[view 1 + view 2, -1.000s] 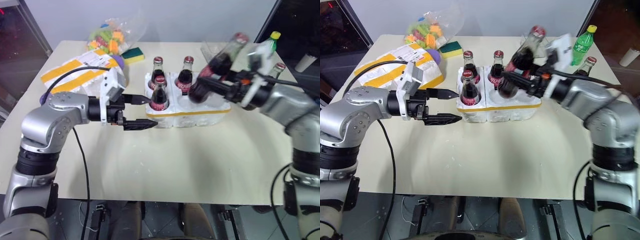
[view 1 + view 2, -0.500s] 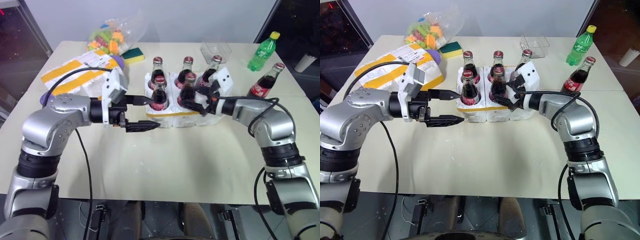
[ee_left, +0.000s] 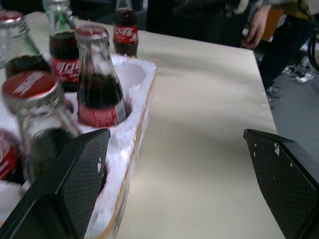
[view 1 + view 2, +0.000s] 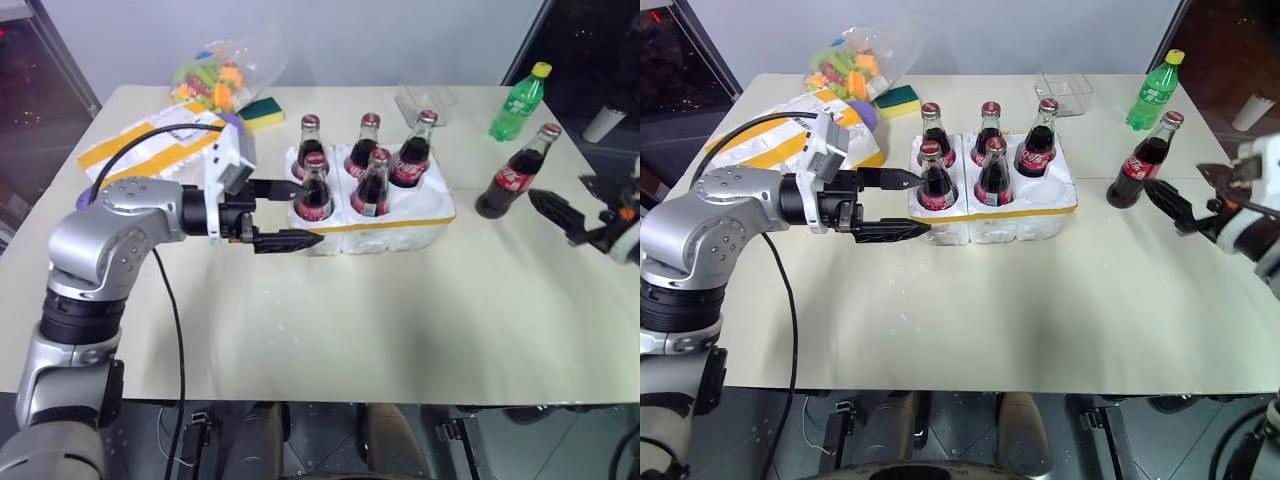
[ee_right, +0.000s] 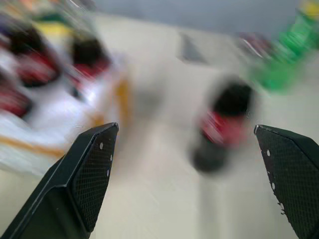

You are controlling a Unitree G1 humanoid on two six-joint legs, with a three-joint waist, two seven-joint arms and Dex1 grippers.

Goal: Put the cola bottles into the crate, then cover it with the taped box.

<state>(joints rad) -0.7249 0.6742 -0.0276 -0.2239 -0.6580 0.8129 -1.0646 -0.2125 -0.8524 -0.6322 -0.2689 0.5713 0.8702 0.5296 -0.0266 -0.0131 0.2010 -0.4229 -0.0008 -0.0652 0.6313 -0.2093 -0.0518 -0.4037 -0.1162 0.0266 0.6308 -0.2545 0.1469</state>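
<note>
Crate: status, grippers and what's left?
Both grippers, left and right, open, empty. Five cola bottles in crate; sixth bottle on table beside right gripper. Path clear.

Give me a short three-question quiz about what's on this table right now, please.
1. How many cola bottles stand in the crate?
2. True or false: the right gripper holds the last cola bottle.
3. Which well is unfilled: A) back left, B) front right, C) front middle?

Key: 1. Five. 2. False: it is open, beside the bottle. 3. B.
</note>
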